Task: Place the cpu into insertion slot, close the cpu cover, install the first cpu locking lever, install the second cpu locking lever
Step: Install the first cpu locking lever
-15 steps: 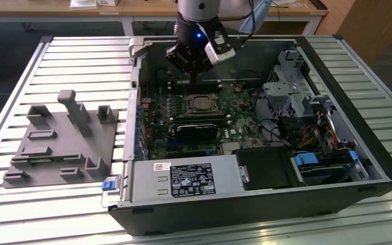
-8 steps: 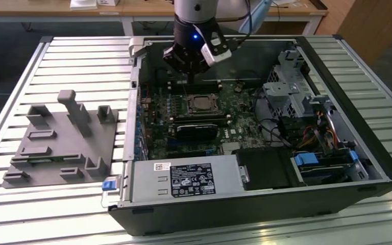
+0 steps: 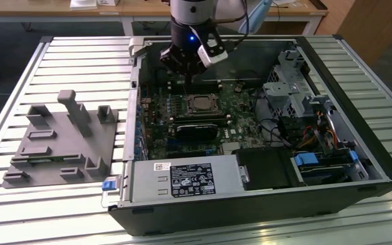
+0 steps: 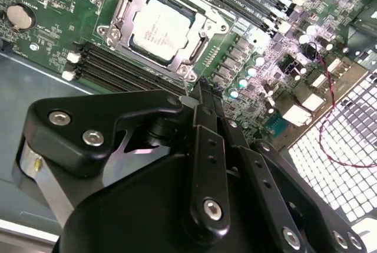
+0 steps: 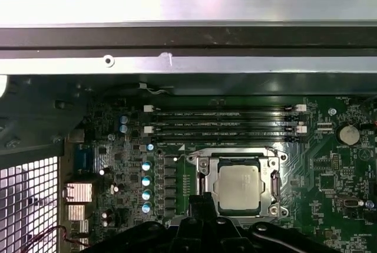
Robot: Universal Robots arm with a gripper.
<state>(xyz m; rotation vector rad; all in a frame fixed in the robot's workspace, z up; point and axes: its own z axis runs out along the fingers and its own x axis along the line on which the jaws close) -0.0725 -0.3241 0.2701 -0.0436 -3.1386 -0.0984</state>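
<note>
Hanging inside the open computer case, the gripper points down at the motherboard beside the socket. Its fingers are pressed together with no gap between them. A thin silvery wire lever ends just by the tips, and I cannot tell whether it is pinched or merely beside them.

The cpu lies flat in the insertion slot, its pale face level with the board. The cpu cover is down around it, with the chip showing through the square window. The lever wire runs along the cover's edge on the side of the memory slots.

Those four long slots lie between the socket and the case's bright metal rim, so room on that side is narrow. In the exterior view a black module sits just beside the socket on the side away from the arm. The drive cage stands well apart on the exterior view's right. The space straight above the socket is open.

Outside the case, a grey fixture rests on the slatted table on the exterior view's left, well clear of the arm.
</note>
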